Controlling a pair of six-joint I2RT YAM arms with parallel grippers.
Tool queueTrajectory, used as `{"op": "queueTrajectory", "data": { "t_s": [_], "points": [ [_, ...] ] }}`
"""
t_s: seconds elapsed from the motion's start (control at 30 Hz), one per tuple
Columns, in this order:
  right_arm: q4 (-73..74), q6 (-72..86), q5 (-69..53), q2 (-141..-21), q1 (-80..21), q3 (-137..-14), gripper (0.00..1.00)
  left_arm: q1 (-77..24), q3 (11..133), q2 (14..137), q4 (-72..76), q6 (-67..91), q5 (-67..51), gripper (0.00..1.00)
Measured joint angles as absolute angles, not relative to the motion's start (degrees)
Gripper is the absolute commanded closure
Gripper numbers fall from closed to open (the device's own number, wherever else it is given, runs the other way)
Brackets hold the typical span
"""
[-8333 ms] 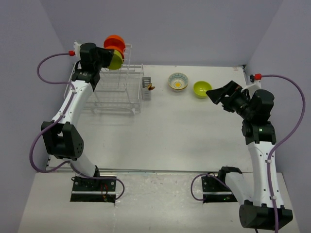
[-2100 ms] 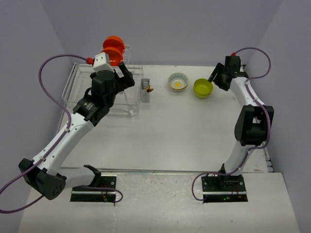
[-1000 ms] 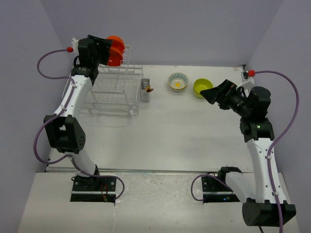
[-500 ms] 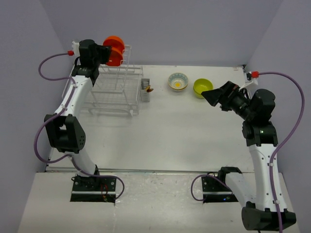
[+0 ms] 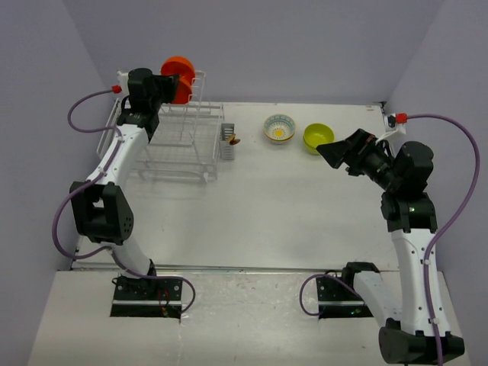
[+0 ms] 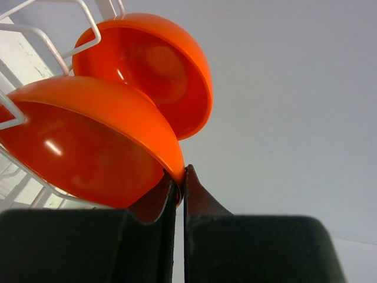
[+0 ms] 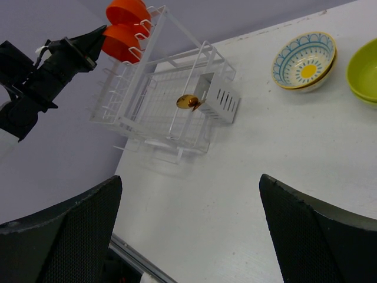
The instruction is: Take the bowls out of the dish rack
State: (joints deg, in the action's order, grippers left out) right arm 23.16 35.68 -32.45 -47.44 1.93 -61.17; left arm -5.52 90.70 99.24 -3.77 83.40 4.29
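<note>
Two orange-red bowls [image 5: 178, 75] stand on edge in the upper tier of the white dish rack [image 5: 181, 142]. My left gripper [image 5: 162, 86] is shut on the rim of the nearer orange-red bowl [image 6: 88, 141], with the farther orange-red bowl [image 6: 159, 65] behind it. The flower-patterned bowl [image 5: 279, 127] and the lime-green bowl [image 5: 318, 138] sit on the table at the back right. My right gripper [image 5: 333, 152] is open and empty, held above the table near the lime-green bowl. Its view shows the rack [image 7: 159, 106] and the flower-patterned bowl [image 7: 304, 59].
A grey cutlery holder [image 5: 229, 142] hangs on the rack's right end with a small brown object [image 7: 187, 102] beside it. The back wall is close behind the rack. Purple walls close in both sides.
My left gripper has shifted slightly down and right at the orange-red bowls over the last second. The right arm has barely moved. The lime-green bowl seen in the rack earlier is gone from it.
</note>
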Motion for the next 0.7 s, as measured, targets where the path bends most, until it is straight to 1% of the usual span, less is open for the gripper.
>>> {"op": "queueTrajectory", "data": {
  "t_s": [0.27,0.7],
  "points": [
    [23.29,35.18,-32.05,-46.81,1.93,-61.65,0.01,-5.52,85.34,96.88,3.53,82.83,3.97,1.0],
    [23.24,34.63,-31.05,-47.13,1.93,-62.02,0.01,-6.04,80.71,92.31,12.88,79.22,1.69,1.0]
  ]
}}
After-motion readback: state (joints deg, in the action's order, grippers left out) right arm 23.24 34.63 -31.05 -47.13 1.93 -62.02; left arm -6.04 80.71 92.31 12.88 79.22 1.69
